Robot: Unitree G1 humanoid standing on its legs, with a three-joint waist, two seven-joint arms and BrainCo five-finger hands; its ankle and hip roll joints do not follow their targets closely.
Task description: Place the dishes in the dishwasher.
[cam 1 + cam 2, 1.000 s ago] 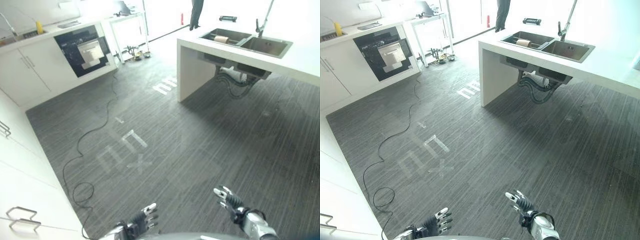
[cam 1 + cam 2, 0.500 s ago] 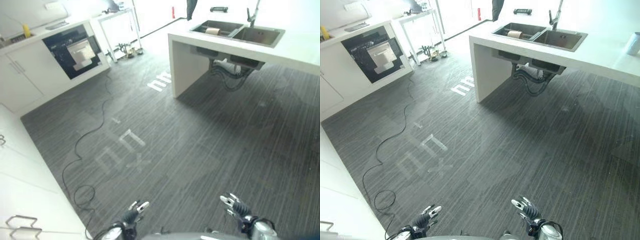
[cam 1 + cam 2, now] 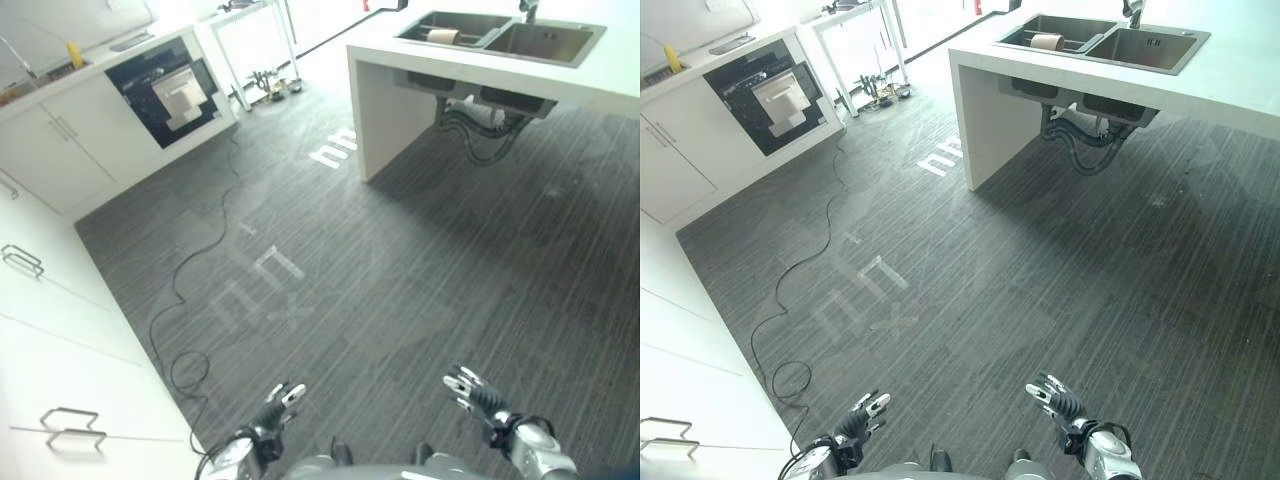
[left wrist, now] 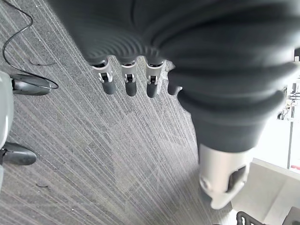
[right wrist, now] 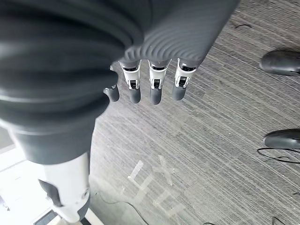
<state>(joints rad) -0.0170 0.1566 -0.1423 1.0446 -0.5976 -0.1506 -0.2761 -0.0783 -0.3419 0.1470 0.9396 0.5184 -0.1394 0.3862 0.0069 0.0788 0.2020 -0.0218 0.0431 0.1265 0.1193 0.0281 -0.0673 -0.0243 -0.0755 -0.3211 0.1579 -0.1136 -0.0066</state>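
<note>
A tan roll (image 3: 441, 36) lies in the left basin of the steel double sink (image 3: 545, 55), far ahead on the right. A dark built-in appliance (image 3: 170, 88) sits in the white cabinet run at the far left; its door is closed. My left hand (image 3: 272, 413) and right hand (image 3: 472, 392) hang low over the dark floor, both far from the sink and the appliance. Relaxed, straight fingers (image 4: 127, 79) show in the left wrist view with nothing in them. The right hand's fingers (image 5: 154, 86) are likewise straight and hold nothing.
The white island (image 3: 400, 90) holding the sink stands ahead on the right, with pipes (image 3: 480, 125) under it. White cabinets with wire handles (image 3: 70, 428) line the left side. A yellow bottle (image 3: 73, 52) stands on the far counter. Pale marks (image 3: 262, 292) lie on the open floor.
The whole picture has shifted, so the camera has moved. Both hands stay low and open with nothing in them.
</note>
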